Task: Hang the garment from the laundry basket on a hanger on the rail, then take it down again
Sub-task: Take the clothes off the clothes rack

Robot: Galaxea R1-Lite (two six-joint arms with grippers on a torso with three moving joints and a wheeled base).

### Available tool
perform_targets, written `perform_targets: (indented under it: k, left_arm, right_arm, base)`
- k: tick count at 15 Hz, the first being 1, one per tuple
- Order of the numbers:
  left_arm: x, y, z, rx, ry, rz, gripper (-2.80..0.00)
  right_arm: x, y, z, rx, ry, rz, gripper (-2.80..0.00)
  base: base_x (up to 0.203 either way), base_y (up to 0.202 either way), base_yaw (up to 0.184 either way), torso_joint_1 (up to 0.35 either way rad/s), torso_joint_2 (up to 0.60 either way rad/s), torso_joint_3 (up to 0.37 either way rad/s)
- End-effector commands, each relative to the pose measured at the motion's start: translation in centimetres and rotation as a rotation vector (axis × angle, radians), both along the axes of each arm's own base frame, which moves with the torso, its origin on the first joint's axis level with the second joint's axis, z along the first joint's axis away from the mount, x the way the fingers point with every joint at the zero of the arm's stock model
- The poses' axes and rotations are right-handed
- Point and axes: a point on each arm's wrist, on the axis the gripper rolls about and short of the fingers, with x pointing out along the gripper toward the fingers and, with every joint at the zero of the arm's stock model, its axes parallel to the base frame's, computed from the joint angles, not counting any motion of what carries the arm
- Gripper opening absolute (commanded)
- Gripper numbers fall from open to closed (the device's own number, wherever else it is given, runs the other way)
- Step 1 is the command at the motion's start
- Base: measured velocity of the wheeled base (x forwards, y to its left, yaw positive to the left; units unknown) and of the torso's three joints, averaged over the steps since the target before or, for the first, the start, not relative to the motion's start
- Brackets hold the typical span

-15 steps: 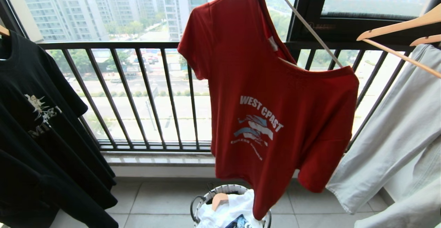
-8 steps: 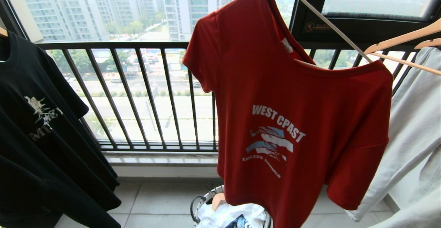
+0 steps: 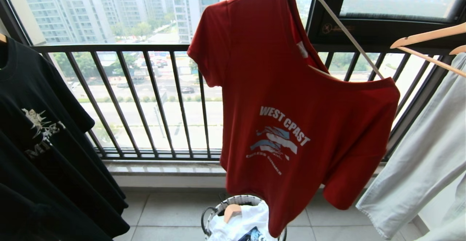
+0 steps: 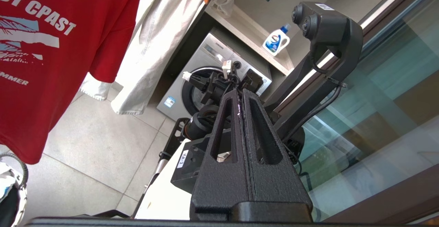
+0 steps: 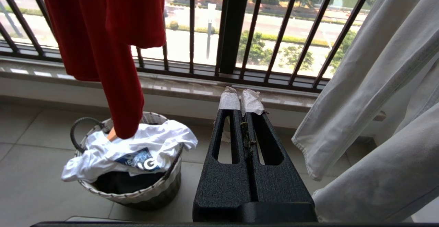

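Observation:
The red garment (image 3: 291,99) with its "WEST" print hangs crooked on the off-white hanger (image 3: 344,30): one hanger arm runs bare from the top edge down into the neckline. The rail is out of view above. Its lower hem dangles over the laundry basket (image 3: 213,213) on the floor tiles. In the right wrist view the garment (image 5: 113,42) hangs above the basket (image 5: 144,192), and my right gripper (image 5: 241,100) is shut and empty, low, to the basket's right. My left gripper (image 4: 239,95) is shut and empty, away from the garment (image 4: 41,66). Neither arm shows in the head view.
A black T-shirt (image 3: 43,135) hangs at the left, pale grey clothes (image 3: 426,153) on tan wooden hangers (image 3: 426,37) at the right. A black railing (image 3: 145,99) backs the balcony. A white printed garment (image 5: 137,148) fills the basket. A washing machine (image 4: 205,79) stands to the robot's right.
The red garment and its hanger swung right and nearer, then back left, still tilted. No gripper holds it.

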Motion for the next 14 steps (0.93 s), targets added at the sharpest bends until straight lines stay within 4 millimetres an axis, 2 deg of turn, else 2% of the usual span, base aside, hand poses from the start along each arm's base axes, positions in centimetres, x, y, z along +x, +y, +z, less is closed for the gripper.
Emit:
perform_targets:
  k: [1, 4, 7, 9, 12, 14]
  left_arm:
    - [0.0, 0.0, 0.1, 0.002, -0.001, -0.003, -2.80]
    - [0.2, 0.0, 0.2, -0.023, 0.003, 0.021, -2.80]
    - [0.8, -0.5, -0.3, -0.043, 0.030, -0.027, -2.80]
    - [2.1, -1.0, -0.9, -0.048, 0.017, -0.053, -2.80]
    - [5.8, -2.3, -3.2, -0.071, -0.054, 0.026, -2.80]
    - [6.5, -3.8, -4.1, -0.096, -0.080, 0.048, -2.80]
  right_arm:
    - [0.0, 0.0, -0.1, 0.000, 0.004, 0.000, -2.80]
    - [0.0, 0.0, 0.0, 0.000, 0.004, 0.000, -2.80]
    - [0.0, 0.0, 0.0, 0.000, 0.004, 0.000, -2.80]
    - [0.0, 0.0, 0.0, 0.000, 0.004, 0.000, -2.80]
    - [0.0, 0.0, 0.0, 0.000, 0.004, 0.000, -2.80]
    - [0.0, 0.0, 0.0, 0.000, 0.004, 0.000, -2.80]
  base:
    - [0.000, 0.000, 0.000, 0.000, 0.00, 0.000]
    - [0.000, 0.000, 0.000, 0.000, 0.00, 0.000]
    - [0.000, 0.000, 0.000, 0.000, 0.00, 0.000]
    - [0.000, 0.000, 0.000, 0.000, 0.00, 0.000]
    - [0.000, 0.000, 0.000, 0.000, 0.00, 0.000]
    - [0.000, 0.000, 0.000, 0.000, 0.00, 0.000]
